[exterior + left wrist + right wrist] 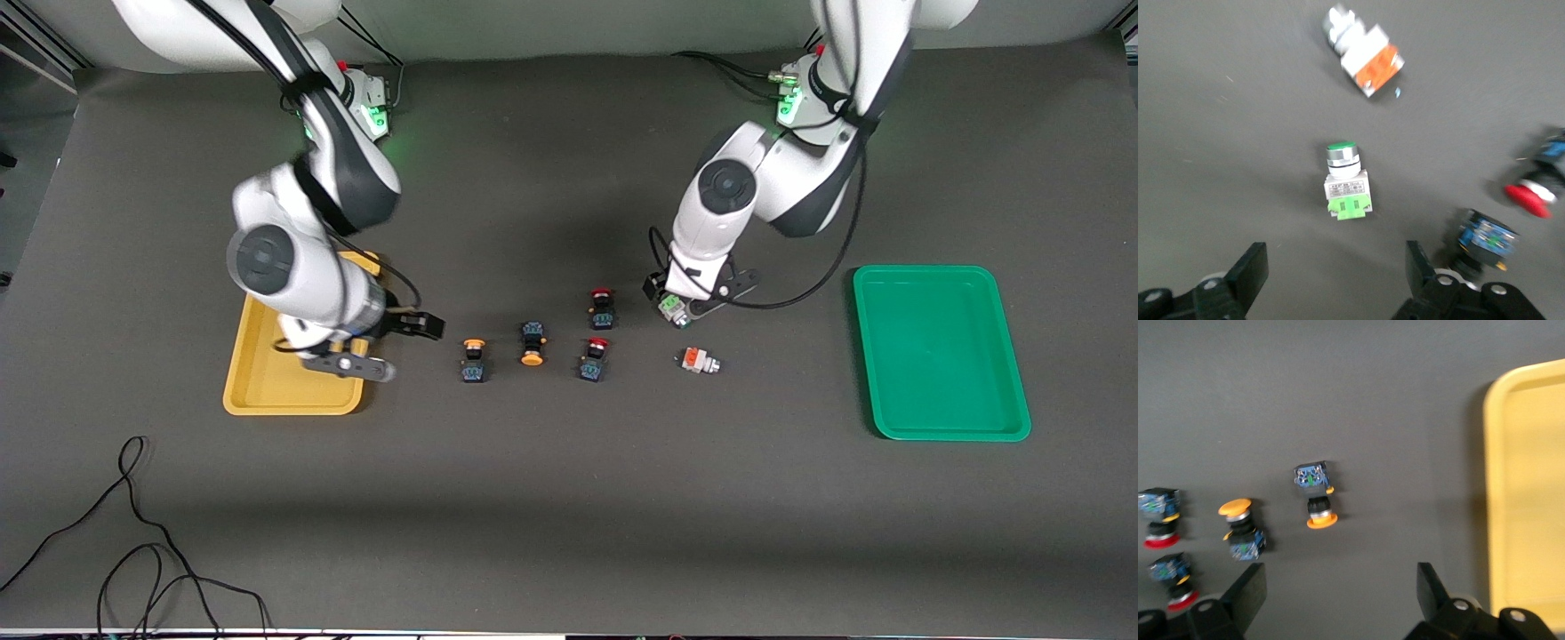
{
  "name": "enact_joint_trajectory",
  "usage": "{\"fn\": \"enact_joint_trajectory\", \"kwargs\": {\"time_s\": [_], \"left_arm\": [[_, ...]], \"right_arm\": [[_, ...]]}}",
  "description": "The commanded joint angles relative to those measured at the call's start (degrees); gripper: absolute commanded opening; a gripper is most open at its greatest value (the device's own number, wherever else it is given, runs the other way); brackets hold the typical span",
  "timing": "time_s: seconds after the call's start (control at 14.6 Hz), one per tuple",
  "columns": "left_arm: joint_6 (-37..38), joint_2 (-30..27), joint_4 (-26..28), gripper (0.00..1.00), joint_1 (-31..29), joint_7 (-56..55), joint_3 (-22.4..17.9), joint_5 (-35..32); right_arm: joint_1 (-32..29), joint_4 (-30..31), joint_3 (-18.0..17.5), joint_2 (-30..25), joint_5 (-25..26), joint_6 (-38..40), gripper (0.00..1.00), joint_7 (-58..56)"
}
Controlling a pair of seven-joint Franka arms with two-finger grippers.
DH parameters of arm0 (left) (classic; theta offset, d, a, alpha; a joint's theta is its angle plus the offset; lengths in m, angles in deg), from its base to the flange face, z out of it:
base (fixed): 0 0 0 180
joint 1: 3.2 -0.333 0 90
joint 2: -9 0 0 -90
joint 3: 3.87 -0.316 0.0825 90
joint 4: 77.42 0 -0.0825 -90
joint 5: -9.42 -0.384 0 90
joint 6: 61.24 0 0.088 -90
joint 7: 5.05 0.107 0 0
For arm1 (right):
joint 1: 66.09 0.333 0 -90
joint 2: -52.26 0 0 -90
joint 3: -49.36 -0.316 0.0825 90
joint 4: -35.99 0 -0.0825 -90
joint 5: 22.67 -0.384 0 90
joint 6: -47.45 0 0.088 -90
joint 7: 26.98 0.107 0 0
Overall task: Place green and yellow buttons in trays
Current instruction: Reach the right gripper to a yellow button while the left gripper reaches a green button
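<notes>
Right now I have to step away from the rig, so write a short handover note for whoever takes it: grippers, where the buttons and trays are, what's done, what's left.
Left gripper: open, empty, over the white-bodied green-capped button.
Right gripper: open, empty, at the edge of the shallow mustard yellow plastic tray, beside the nearest yellow-capped black-bodied button.
Second yellow-capped button and the white-bodied button with the orange-red end lie on the table between the trays, as do two red-capped black buttons.
Bright green plastic tray is at the left arm's end.
Done: nothing in either tray.
Left: all six buttons.
</notes>
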State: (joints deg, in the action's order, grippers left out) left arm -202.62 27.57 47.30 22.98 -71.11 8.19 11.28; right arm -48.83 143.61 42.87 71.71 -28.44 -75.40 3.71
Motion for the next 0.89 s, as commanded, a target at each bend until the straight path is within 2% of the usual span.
{"fn": "enact_joint_trajectory", "kwargs": {"time_s": [0.0, 0.34, 0.48, 0.62, 0.69, 0.76, 0.82], "left_arm": [[-2.76, 2.78, -0.44, 0.92, 1.41, -1.96, -0.55, -0.37], [-5.66, 6.12, -0.8, 0.89, 1.41, -1.88, -0.81, -0.46], [-5.75, 6.64, -1.06, 0.79, 1.33, -1.88, -0.9, -0.54], [-5.84, 7.17, -1.5, 0.6, 1.15, -1.88, -1.25, -0.98], [-5.84, 7.26, -1.59, 0.54, 1.06, -1.88, -1.6, -0.98], [-5.84, 7.35, -1.93, 0.45, 1.15, -1.88, -2.13, -0.98], [-5.75, 7.35, -2.11, 0.31, 1.06, -1.96, -2.22, -0.98]], "right_arm": [[2.86, 0.93, 0.51, 4.7, -0.65, -7.63, 1.0, 1.3], [4.96, 0.32, 0.78, 14.55, 0.05, -19.25, 0.99, 1.21], [5.58, 0.23, 1.3, 15.61, 0.05, -20.14, 0.98, 1.21], [5.58, -0.38, 1.3, 16.49, 0.14, -20.41, 0.86, 1.21], [5.67, -0.65, 1.3, 17.02, 0.14, -20.67, 0.76, 1.21], [5.67, -0.65, 1.3, 17.37, 0.58, -21.37, 0.45, 1.21], [6.11, -0.65, 1.39, 17.46, 1.89, -21.55, 0.0, 1.21]]}}
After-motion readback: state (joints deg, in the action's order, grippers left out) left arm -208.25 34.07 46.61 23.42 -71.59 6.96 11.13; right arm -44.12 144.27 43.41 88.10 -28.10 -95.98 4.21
